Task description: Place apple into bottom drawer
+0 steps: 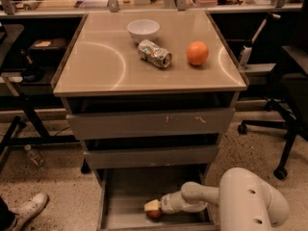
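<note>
My gripper (pixel 158 207) sits at lower centre inside the bottom drawer (pixel 126 195), against the apple (pixel 154 213). I cannot tell its grip. The apple looks firm, smooth and likely to roll, so it is best held across its widest part.

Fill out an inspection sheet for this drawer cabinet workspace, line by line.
Surface: tan cabinet top, with curved ring marks.
Job's things: apple sits low inside the pulled-out bottom drawer, near its front.
Clutter: white bowl, crushed can lying on its side and orange, all on the cabinet top.
Grippers: gripper is inside the bottom drawer, entering from the right, right at the apple.
Cables: nothing seen.
Surroundings: office chair at right; plastic bottle and white shoe on the speckled floor at left.
</note>
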Robot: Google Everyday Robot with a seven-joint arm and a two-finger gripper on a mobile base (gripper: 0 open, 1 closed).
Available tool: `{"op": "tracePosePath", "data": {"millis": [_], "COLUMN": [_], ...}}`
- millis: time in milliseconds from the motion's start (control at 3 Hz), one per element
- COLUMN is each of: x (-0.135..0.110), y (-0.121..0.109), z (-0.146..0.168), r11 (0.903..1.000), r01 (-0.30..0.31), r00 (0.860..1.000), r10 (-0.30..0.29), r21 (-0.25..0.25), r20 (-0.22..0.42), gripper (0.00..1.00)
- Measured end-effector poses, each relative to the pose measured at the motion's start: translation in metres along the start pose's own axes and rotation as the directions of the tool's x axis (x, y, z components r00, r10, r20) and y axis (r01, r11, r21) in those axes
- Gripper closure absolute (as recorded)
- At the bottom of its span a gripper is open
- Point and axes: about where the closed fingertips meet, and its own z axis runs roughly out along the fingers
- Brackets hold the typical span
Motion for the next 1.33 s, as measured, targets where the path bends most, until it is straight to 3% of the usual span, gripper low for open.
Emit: {"op": "tracePosePath", "data": {"millis": [1333], "x": [0.0001], "y": [0.0000], "z": [0.0001], "r11": [1.0000], "r01": [0.000], "r00": [1.000], "r10": [0.000], "r21": [0.000], "r20": [0.000], "gripper": [0.12]}}
